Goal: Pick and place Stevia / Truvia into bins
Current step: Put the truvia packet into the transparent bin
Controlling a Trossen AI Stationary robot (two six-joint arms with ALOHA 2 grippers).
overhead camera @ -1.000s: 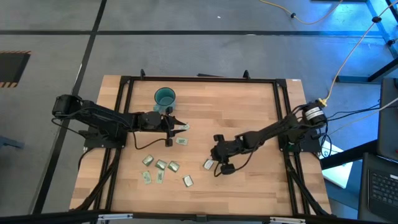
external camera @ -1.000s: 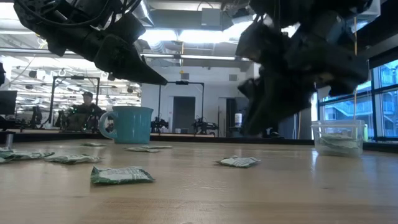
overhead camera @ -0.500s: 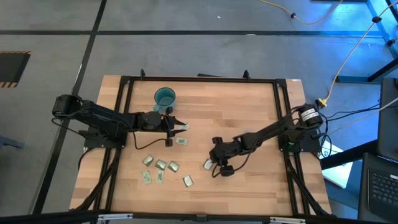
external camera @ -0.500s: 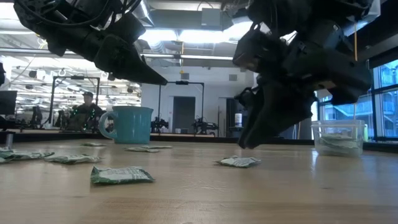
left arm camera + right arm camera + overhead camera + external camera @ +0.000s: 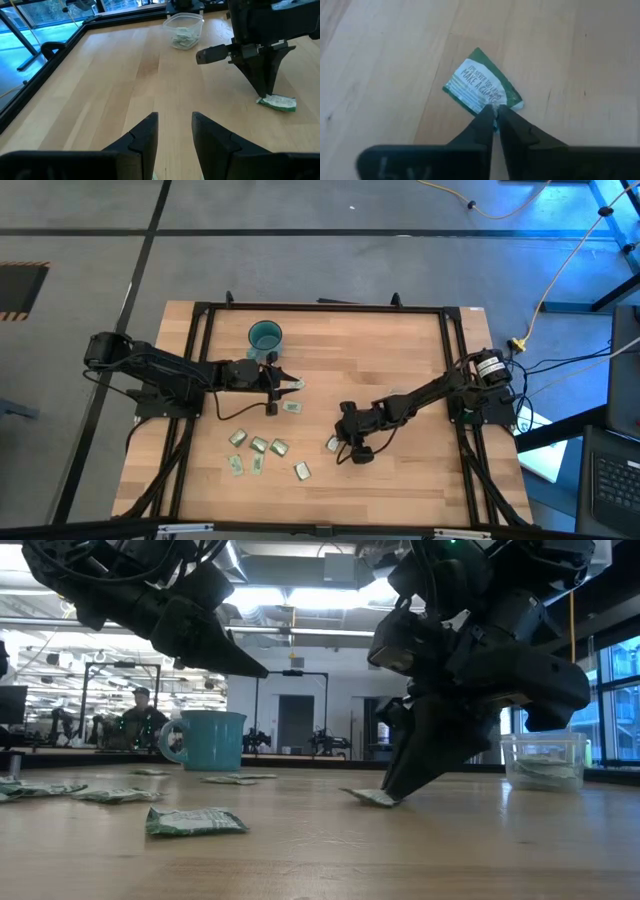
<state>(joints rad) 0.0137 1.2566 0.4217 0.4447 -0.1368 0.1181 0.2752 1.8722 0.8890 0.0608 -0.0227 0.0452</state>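
A green-and-white sachet (image 5: 479,86) lies on the wooden table right of centre; it also shows in the high view (image 5: 332,444) and the low view (image 5: 372,797). My right gripper (image 5: 495,114) has come down on it from above and is shut on its edge. My left gripper (image 5: 175,125) is open and empty, held above the table near the teal cup (image 5: 265,336), over a sachet (image 5: 298,385). The clear cup (image 5: 184,31), with sachets inside, stands toward the table's right side. My right gripper pinches the sachet's edge (image 5: 496,104) between its two fingertips, at one corner. The fingers slant down from above. The sachet still lies on the table, its printed face up.
Several more sachets lie at the table's near left (image 5: 259,445) and one at centre (image 5: 292,407). A black frame (image 5: 320,308) runs round the table. Bare wood lies between the two arms and toward the far right.
My right gripper has gone down and a little toward the table's left edge, until its fingertips reached the sachet's edge. The sachet stays on the table where it was. My left arm has kept still.
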